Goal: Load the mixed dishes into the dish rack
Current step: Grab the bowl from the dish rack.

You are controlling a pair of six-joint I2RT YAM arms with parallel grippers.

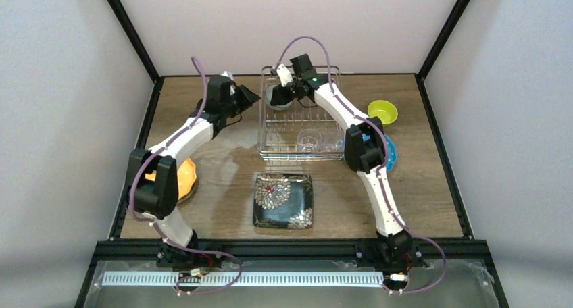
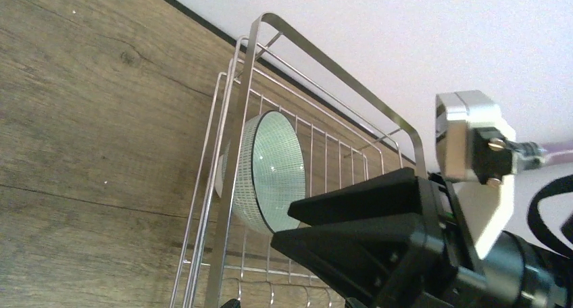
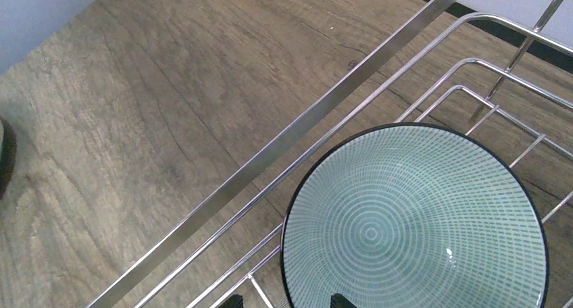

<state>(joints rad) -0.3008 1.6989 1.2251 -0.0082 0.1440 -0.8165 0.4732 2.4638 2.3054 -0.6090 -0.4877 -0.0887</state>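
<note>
Bowl (image 3: 412, 220) sits upright in the rack's (image 3: 270, 152) far corner, leaving room for more. Our right jaws above it and left jaws nearby hang released.

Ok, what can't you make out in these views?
Orange plate: top view, mostly behind the left arm.
Blue plate: top view, largely behind the right arm.
Right end effector: right wrist view, fingertips cut off by bottom edge; contact with the mint bowl unclear.
</note>
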